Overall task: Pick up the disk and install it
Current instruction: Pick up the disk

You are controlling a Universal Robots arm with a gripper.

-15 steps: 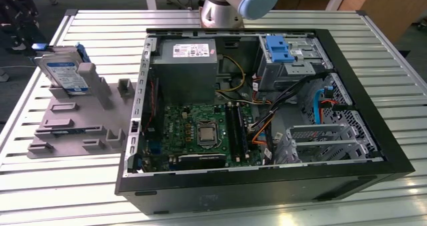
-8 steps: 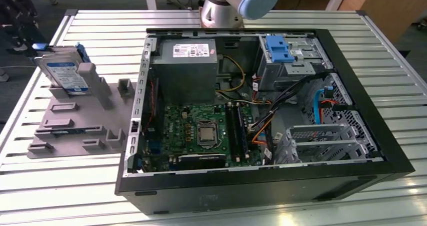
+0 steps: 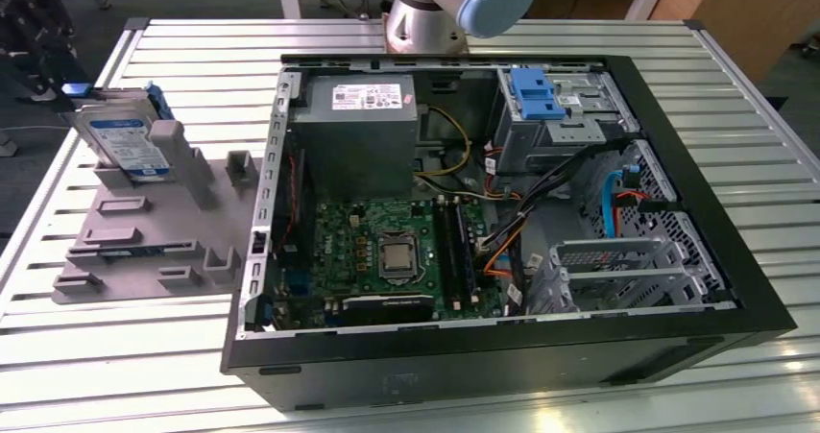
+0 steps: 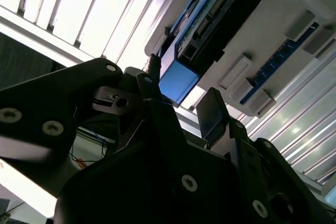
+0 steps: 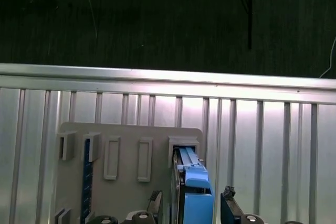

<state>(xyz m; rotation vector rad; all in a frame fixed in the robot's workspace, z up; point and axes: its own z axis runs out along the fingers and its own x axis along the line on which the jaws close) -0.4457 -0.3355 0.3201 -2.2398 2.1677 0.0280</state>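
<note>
The disk [image 3: 126,143] stands on edge in a slot of a grey holder [image 3: 154,236] on the slatted desk [image 3: 129,356], label showing. It sits at the exterior view's left of the open case [image 3: 539,351], just beside it but outside it.

The gripper [image 5: 191,205] is right at the disk's blue frame end. In both wrist views the jaws are apart and straddle that blue end. There is one finger [image 5: 155,203] on each side, and a little gap shows between each and the frame, so nothing is clamped.

Inside the case lie a green board [image 3: 384,251] and a grey box [image 3: 352,135] with a white sticker. A blue latch [image 3: 532,92] sits on the metal bay at the far corner. The arm's base [image 3: 443,15] rises behind the case.
</note>
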